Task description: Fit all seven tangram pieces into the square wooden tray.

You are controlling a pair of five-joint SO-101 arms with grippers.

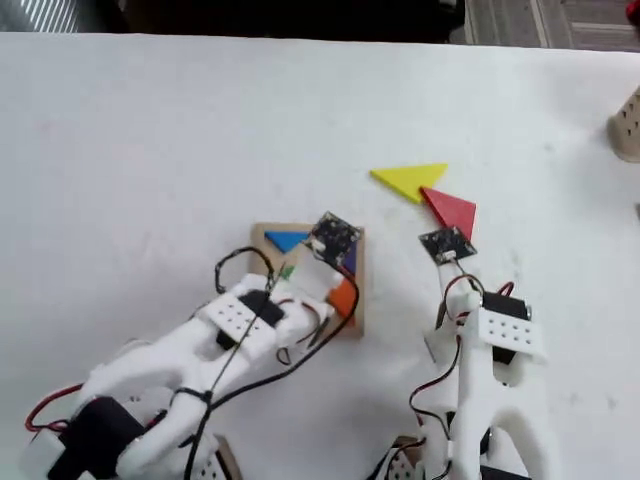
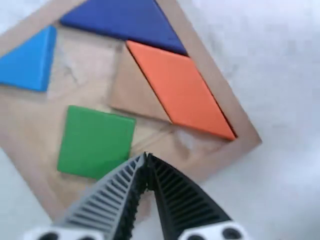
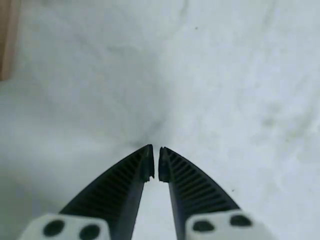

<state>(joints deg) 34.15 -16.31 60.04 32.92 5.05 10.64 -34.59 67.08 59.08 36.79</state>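
Note:
The square wooden tray (image 1: 357,322) lies at the table's middle, under my left arm. In the left wrist view the tray (image 2: 245,136) holds a dark blue triangle (image 2: 122,20), an orange parallelogram (image 2: 180,90), a light blue triangle (image 2: 30,62) and a green square (image 2: 95,141). My left gripper (image 2: 147,160) is shut and holds nothing, its tips just above the green square's edge. A yellow triangle (image 1: 410,180) and a red triangle (image 1: 450,210) lie on the table to the right of the tray. My right gripper (image 3: 155,162) is shut on nothing over bare table, with a tray corner (image 3: 7,40) off to one side.
A beige perforated object (image 1: 625,125) stands at the table's right edge. The white table stretches wide behind the tray and to its left. Both arms' bodies and cables (image 1: 250,350) take up the near edge.

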